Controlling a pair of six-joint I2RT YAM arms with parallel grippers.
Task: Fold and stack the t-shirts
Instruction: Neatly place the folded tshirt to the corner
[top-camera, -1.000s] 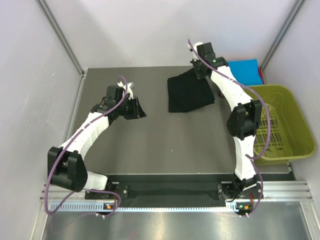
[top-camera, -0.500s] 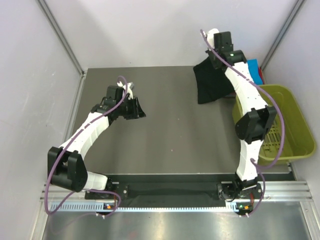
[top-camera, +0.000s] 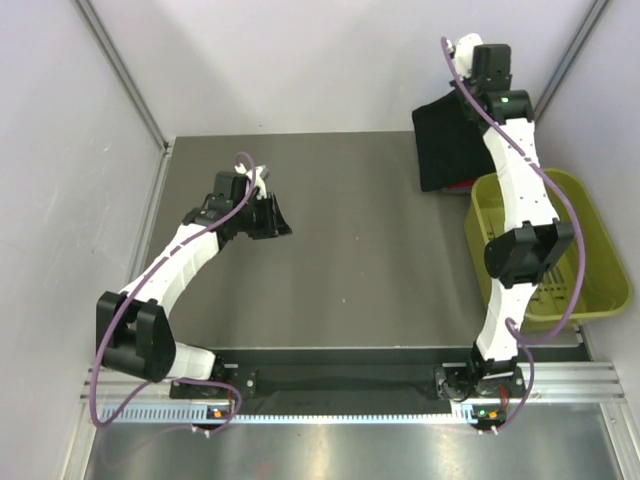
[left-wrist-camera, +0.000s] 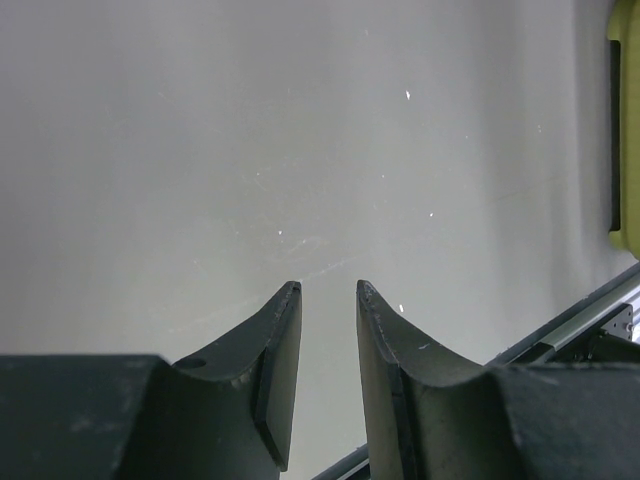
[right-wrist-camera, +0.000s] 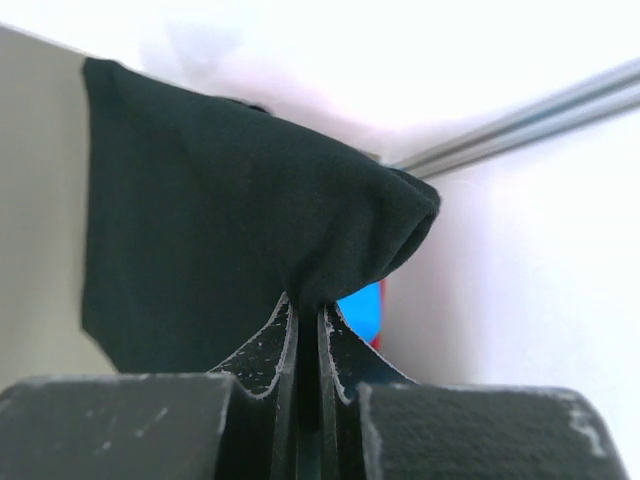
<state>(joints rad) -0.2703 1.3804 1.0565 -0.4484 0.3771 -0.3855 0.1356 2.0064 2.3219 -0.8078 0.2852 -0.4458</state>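
Two hands, right hand (right-wrist-camera: 309, 318) pinching black t-shirt (top-camera: 447, 145), left hand (left-wrist-camera: 322, 292) slightly spread.

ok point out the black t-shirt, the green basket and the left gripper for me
black t-shirt (top-camera: 443, 150): top external view, middle of the hanging folded cloth.
green basket (top-camera: 590, 245): top external view, on its right wall.
left gripper (left-wrist-camera: 328, 330): left wrist view, in the gap midway between the tips of its jaws.

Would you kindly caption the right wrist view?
Right hand shut on the folded black t-shirt, blue shirt peeking behind.
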